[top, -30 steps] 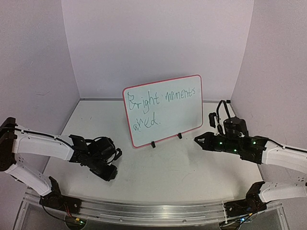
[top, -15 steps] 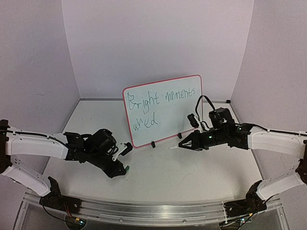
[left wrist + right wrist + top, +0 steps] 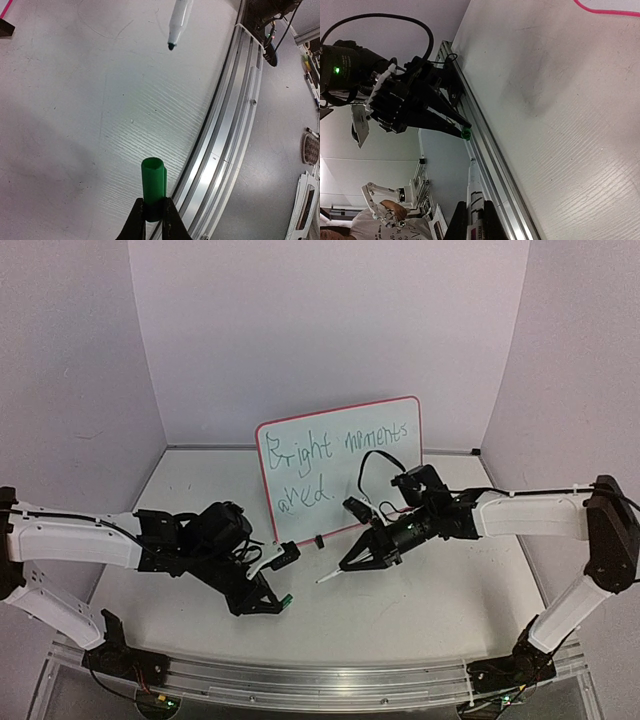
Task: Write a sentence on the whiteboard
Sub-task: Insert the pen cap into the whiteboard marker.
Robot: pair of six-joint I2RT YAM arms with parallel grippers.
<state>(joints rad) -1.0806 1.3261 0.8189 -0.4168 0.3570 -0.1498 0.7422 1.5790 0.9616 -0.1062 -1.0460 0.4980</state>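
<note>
The whiteboard (image 3: 340, 465) stands at the back-middle of the table (image 3: 420, 610), propped upright and leaning back a little on its black clip feet (image 3: 320, 540). It's a bit skewed, with the right side higher in the top view. There's green handwriting on it: "Bright moments" on the top line, then a shorter word below that I can't really read.

Just in front of the board, the right gripper (image 3: 347, 564) is clamped shut on a white marker (image 3: 327, 578). The marker points down and left, with its dark tip hanging above the table, not touching the board. In the right wrist view you can see the marker barrel (image 3: 475, 200) pinched between the fingers.

The left gripper (image 3: 272, 598) sits low over the table near the front left, closed on a green cap (image 3: 284, 599). The left wrist cam shows the cap (image 3: 153, 187) sticking out from the pinched fingers, open end facing the marker tip (image 3: 172, 45), with the two well apart. An aluminium rail (image 3: 320, 680) runs along the near edge.
</note>
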